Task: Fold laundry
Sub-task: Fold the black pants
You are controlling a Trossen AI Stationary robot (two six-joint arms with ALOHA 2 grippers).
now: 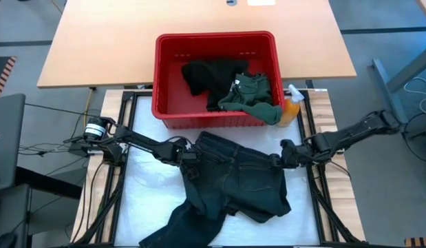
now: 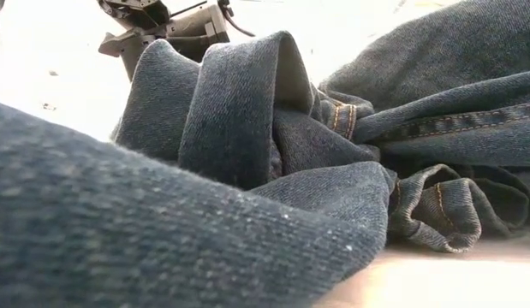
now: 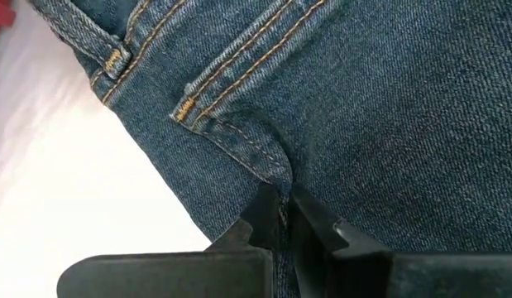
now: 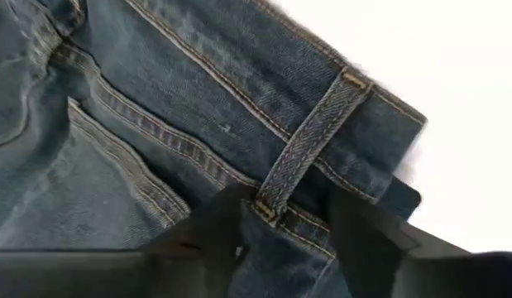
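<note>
The left pincer (image 1: 187,156) pinched the jeans (image 1: 233,182) at their nine o'clock edge. The jeans lay crumpled on the desk (image 1: 147,186), at six o'clock from the red basket (image 1: 214,48). The right pincer (image 1: 280,160) straddled their waistband, fingers (image 4: 367,232) spread, at three o'clock.

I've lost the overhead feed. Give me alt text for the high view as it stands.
A pair of dark jeans lies rumpled on the white table, with the left gripper pinching the denim beside a pocket and the right gripper at the waistband. Behind it, a red basket holds black and green garments, an orange spray bottle beside it.
</note>
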